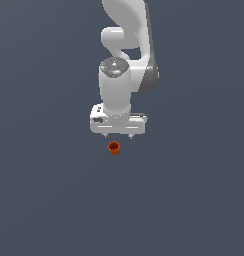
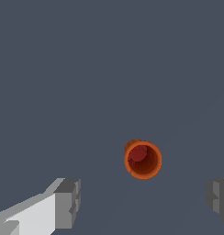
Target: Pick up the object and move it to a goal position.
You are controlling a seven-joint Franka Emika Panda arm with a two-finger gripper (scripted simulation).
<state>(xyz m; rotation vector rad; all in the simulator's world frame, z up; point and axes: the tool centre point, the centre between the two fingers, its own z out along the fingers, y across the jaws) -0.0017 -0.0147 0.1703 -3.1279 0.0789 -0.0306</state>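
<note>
Gripper (image 1: 118, 135) hangs above the worktop (image 1: 44, 200), fingers (image 2: 68, 202) spread wide and empty, so they can straddle the cup (image 1: 113, 148), which sits upright just beyond them, not yet between.

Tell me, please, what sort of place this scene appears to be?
Most likely a bare simulated test scene, not a real room: a flat, featureless grey ground, one white arm with its open gripper, and a tiny orange-red cup as the only object.

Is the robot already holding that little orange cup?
No, the orange cup sits free on the floor, with the open gripper fingers apart and not touching it.
</note>
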